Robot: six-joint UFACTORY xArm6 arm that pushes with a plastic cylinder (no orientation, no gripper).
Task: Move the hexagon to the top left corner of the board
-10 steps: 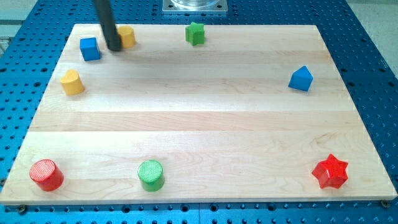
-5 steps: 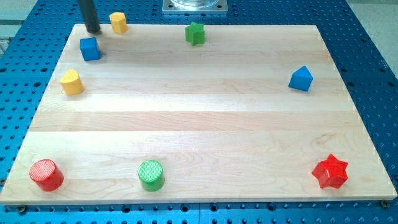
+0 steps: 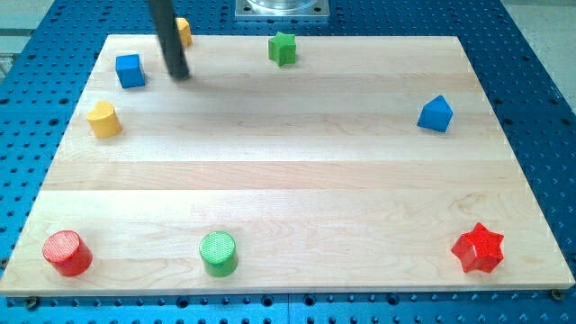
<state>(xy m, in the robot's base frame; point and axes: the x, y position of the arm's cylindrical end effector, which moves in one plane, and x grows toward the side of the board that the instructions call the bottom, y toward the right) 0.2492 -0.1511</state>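
The yellow hexagon [image 3: 184, 31] sits at the board's top edge near the view's top left, partly hidden behind my rod. My tip [image 3: 179, 74] rests on the board just below the hexagon and to the right of the blue cube [image 3: 130, 70]. The tip touches neither block.
A yellow block [image 3: 104, 119] lies at the left edge below the blue cube. A green star [image 3: 283, 48] is at top centre. A blue block [image 3: 436, 113] is at the right. A red cylinder [image 3: 67, 253], a green cylinder [image 3: 218, 253] and a red star [image 3: 478, 248] line the wooden board's [image 3: 297, 171] bottom edge.
My tip moved from the top left corner to the right and down, to below the hexagon. The hexagon shifted up to the board's top edge earlier and has since moved a little to the right along it.
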